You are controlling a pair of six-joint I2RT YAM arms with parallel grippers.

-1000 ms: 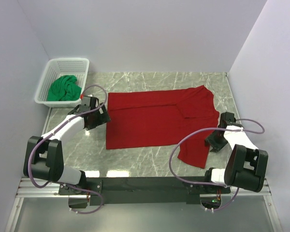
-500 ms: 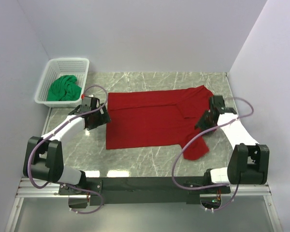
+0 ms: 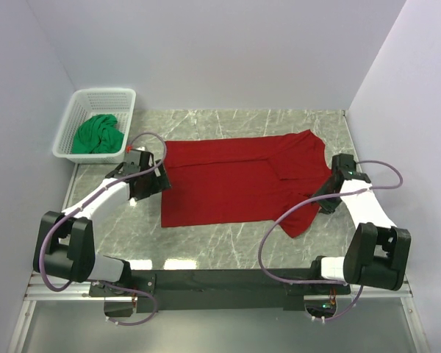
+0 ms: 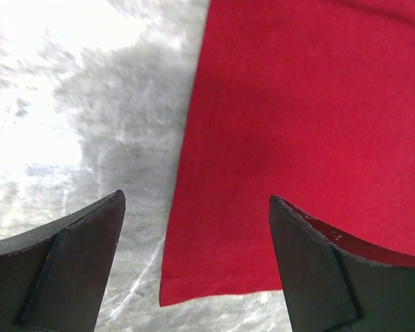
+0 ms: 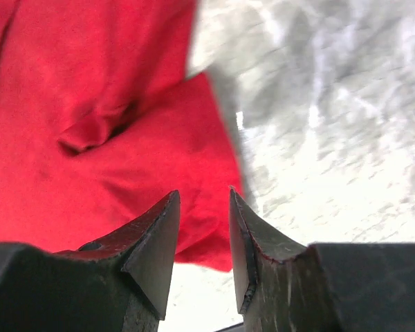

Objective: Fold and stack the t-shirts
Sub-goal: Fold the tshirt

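Overhead, both sets of fingertips are hidden under the wrist housings. The green t-shirt (image 3: 97, 134) is only a crumpled heap in the white basket (image 3: 67, 125) at the table's far-left corner, its shape unreadable. The red t-shirt (image 3: 228, 187) lies spread across the marble table (image 3: 206, 246), flat on the left, rumpled and folded over at the right end. The left gripper (image 4: 194, 207) hangs over the shirt's left edge near a corner, jaws wide apart. The right gripper (image 5: 204, 197) hangs over the rumpled right edge, jaws narrowly parted with nothing between them.
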